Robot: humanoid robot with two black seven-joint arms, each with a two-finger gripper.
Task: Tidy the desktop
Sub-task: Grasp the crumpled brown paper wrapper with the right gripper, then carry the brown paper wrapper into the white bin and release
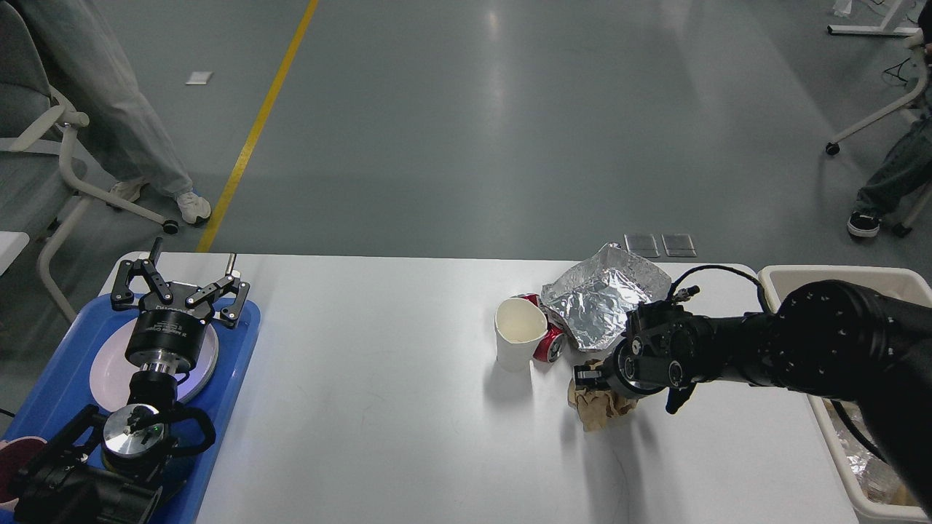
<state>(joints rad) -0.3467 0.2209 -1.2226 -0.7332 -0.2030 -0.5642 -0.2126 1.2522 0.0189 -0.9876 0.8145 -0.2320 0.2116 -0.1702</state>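
Note:
The white desktop [378, 407] holds a white paper cup [518, 336] standing upright, a red can [551, 343] lying beside it, a crumpled sheet of foil [604, 295] and a crumpled wad of brown paper [598, 413]. My right gripper [591, 378] points down and left onto the top of the brown paper, which rests on the table. Its fingers are dark and partly buried in the paper, so I cannot tell how far they have closed. My left gripper [180, 287] is open and empty above the far end of the blue tray [51, 393].
A white plate [105, 371] lies in the blue tray under my left arm. A cream bin [837, 275] with foil and paper inside stands off the table's right edge. Chairs and people's legs are on the floor beyond.

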